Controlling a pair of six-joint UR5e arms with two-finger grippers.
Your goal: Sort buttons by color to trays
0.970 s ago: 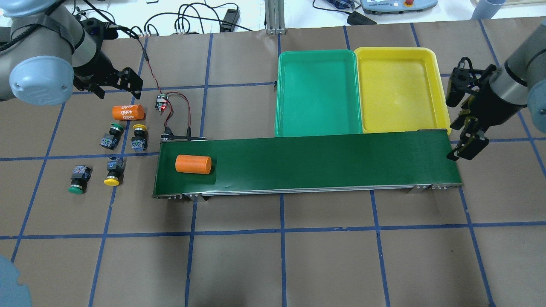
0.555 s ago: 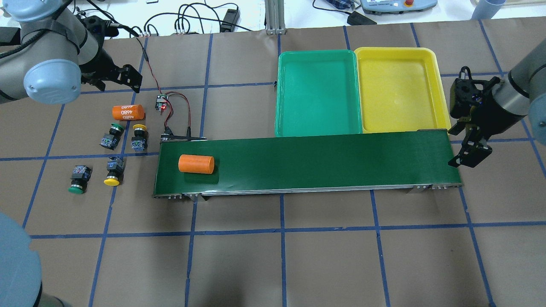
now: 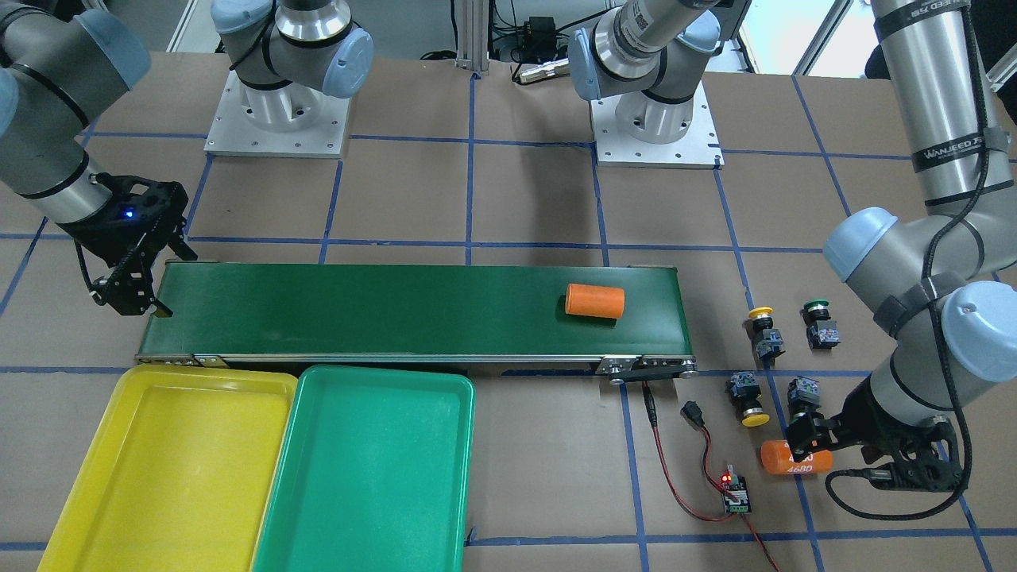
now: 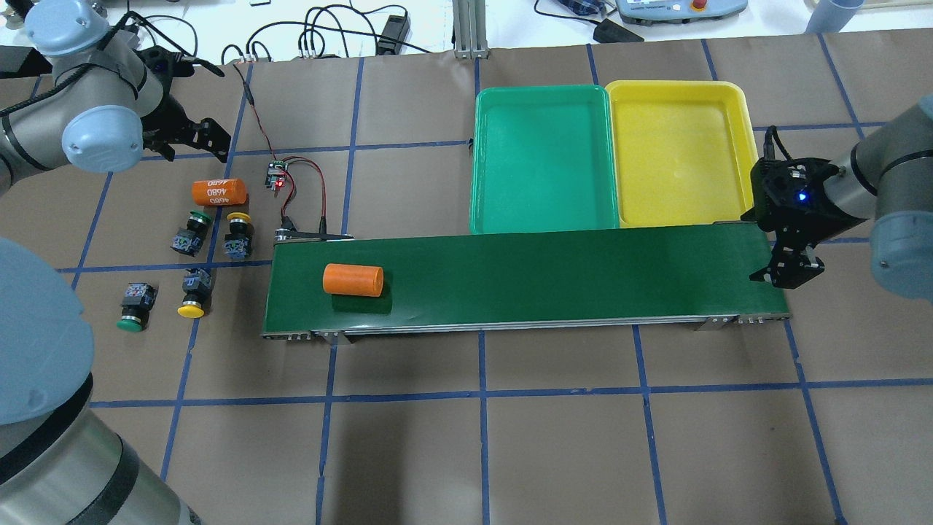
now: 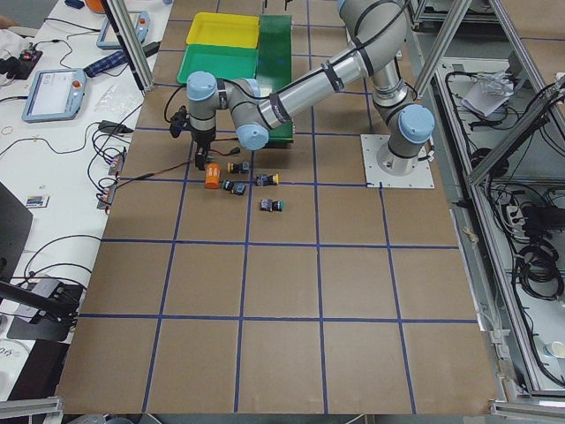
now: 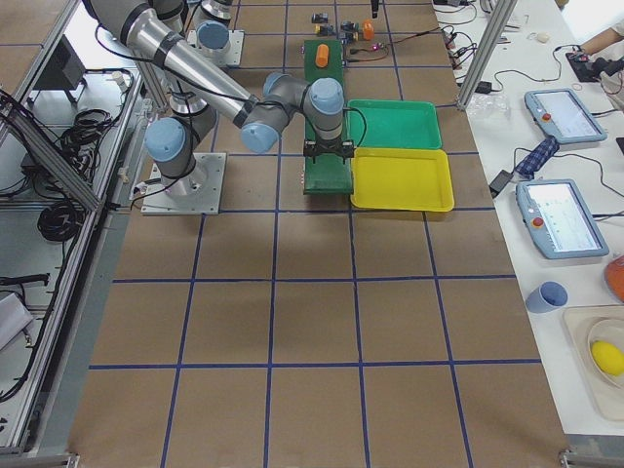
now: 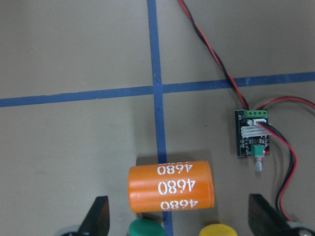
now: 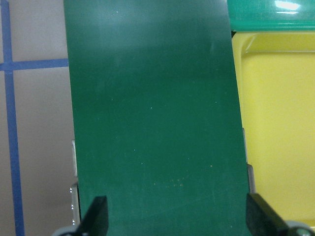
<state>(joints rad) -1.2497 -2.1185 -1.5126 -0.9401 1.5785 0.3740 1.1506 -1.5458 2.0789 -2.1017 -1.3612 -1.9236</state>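
Observation:
Four buttons lie on the table left of the belt: a green-capped button (image 4: 191, 232), a yellow-capped button (image 4: 237, 235), another green button (image 4: 134, 307) and another yellow button (image 4: 193, 294). My left gripper (image 4: 191, 138) hangs open beyond them, above the orange 4680 cylinder (image 7: 171, 186). The left wrist view catches only a green cap (image 7: 145, 229) and a yellow cap (image 7: 220, 229) at its bottom edge. The green tray (image 4: 543, 157) and the yellow tray (image 4: 681, 149) stand empty behind the belt. My right gripper (image 4: 781, 244) is open, its fingers straddling the belt's right end.
A long dark-green conveyor belt (image 4: 547, 277) carries a plain orange cylinder (image 4: 353, 280) near its left end. A small controller board (image 4: 275, 175) with red and black wires sits beside the 4680 cylinder (image 4: 219, 191). Cables and devices lie along the table's far edge.
The orange cylinder has travelled rightwards along the belt. My left gripper has come down towards the orange 4680 cylinder. My right gripper has turned and moved in over the belt's right end.

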